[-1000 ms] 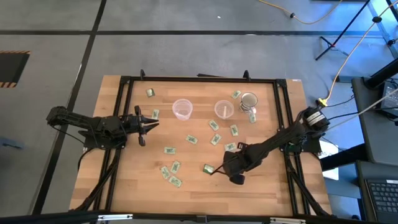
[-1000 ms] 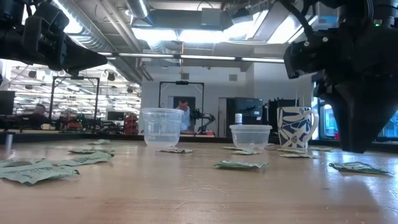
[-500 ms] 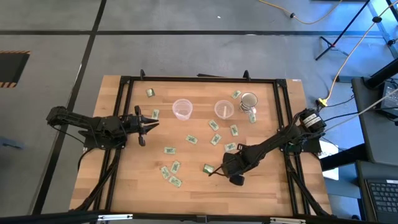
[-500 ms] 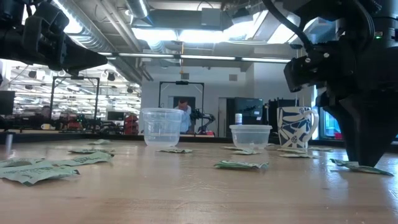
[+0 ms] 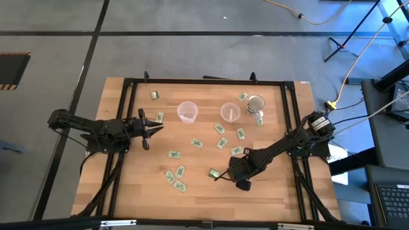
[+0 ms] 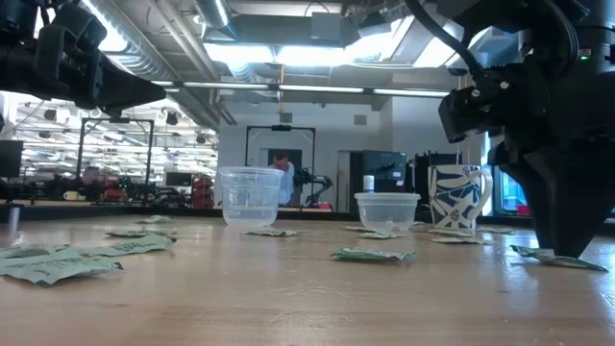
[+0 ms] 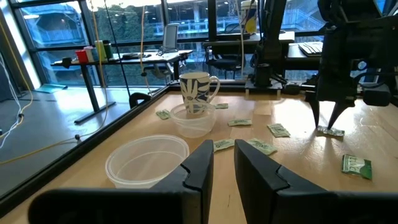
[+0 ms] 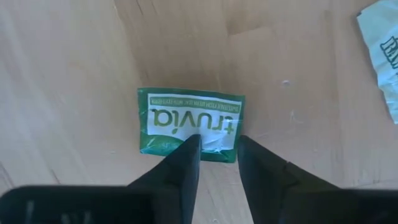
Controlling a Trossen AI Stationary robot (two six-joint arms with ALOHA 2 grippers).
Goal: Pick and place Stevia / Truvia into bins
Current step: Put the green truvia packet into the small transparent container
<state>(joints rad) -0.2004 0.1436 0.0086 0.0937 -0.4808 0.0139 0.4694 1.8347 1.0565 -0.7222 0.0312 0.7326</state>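
Observation:
Green and white Truvia sachets (image 5: 197, 143) lie flat, scattered over the wooden table. Two clear cups (image 5: 187, 112) (image 5: 230, 113) stand toward the far edge, empty as far as shows. My right gripper (image 8: 219, 146) points straight down near the table's near middle, fingers narrowly open, on one sachet (image 8: 189, 121) (image 6: 548, 258). My left gripper (image 5: 156, 126) hovers above the table at its left side, level, narrowly open and empty (image 7: 224, 158), pointing toward the left cup (image 7: 147, 160). My right gripper comes from above, pointing down. Both fingertips (image 8: 186, 149) stand a little apart on one long edge of the sachet (image 8: 214, 149). The sachet lies flat on the table, printed side up, not lifted.
A blue-and-white mug (image 5: 255, 103) stands just right of the right cup. More sachets lie near the near-left area (image 5: 174, 180) and around the cups (image 5: 220, 128). A dark metal frame (image 5: 128, 89) rims the table. A person shows far off in the room (image 6: 281, 178).
My right gripper has come down onto the sachet, its fingertips reaching the table top, and then kept still. The sachet has stayed where it was.

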